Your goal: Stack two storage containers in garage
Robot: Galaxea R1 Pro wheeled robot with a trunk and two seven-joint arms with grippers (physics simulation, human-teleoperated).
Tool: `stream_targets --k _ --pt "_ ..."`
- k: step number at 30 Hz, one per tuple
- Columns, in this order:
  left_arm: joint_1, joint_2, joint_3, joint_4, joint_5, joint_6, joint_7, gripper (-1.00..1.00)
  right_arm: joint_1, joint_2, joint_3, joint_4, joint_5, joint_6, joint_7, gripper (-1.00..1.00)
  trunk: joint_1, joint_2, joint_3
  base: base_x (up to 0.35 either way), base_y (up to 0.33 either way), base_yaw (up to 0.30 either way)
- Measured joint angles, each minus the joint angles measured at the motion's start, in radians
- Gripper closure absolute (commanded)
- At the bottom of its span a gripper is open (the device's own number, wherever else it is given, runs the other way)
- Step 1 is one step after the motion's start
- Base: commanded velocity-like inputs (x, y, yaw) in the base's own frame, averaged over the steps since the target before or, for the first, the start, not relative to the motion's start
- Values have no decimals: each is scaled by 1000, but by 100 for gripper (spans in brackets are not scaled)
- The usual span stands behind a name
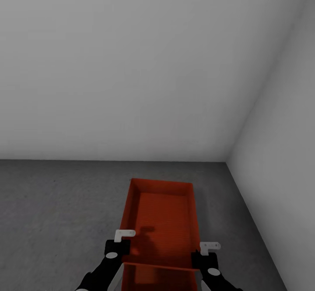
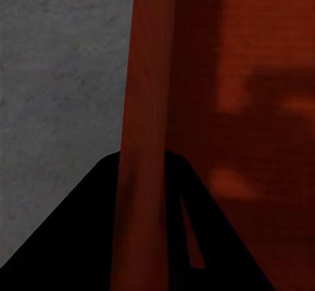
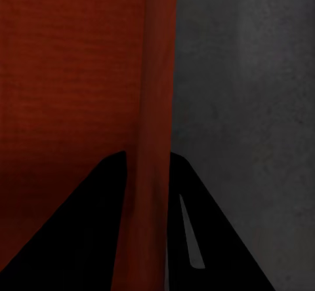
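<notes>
I had the storage container [image 1: 162,221] out in front of me, its long axis running away from the robot toward the white wall [image 1: 131,64], near the corner where the side wall [image 1: 284,151] met it. Below and around it was the dark grey floor [image 1: 52,212]; whether the bin was touching it or held just clear, I could not tell from the head view.

My left gripper [image 1: 119,248] sat partway along the bin's left long wall, and my right gripper [image 1: 205,256] sat partway along the right long wall, so the bin lay between the two hands.

In the left wrist view the thin orange-red wall [image 2: 141,173] ran straight between the two dark fingers [image 2: 65,238], with the ribbed bottom [image 2: 249,107] on one side and mottled concrete [image 2: 59,75] on the other. The right wrist view showed the same: the wall [image 3: 154,173] pinched between the fingers [image 3: 223,238]. Both hands were closed down to the wall's thickness, each gripping its side.
</notes>
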Motion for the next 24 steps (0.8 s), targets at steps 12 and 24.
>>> stream_targets --k 12,24 --pt "0 0 0 0 0 0 0 100 0 0 0 0 0 0 0 100 0 0 0 0 0 0" --pt "0 0 0 -1 -1 0 0 100 0 0 1 0 -2 -1 0 100 0 0 -5 0 0 0"
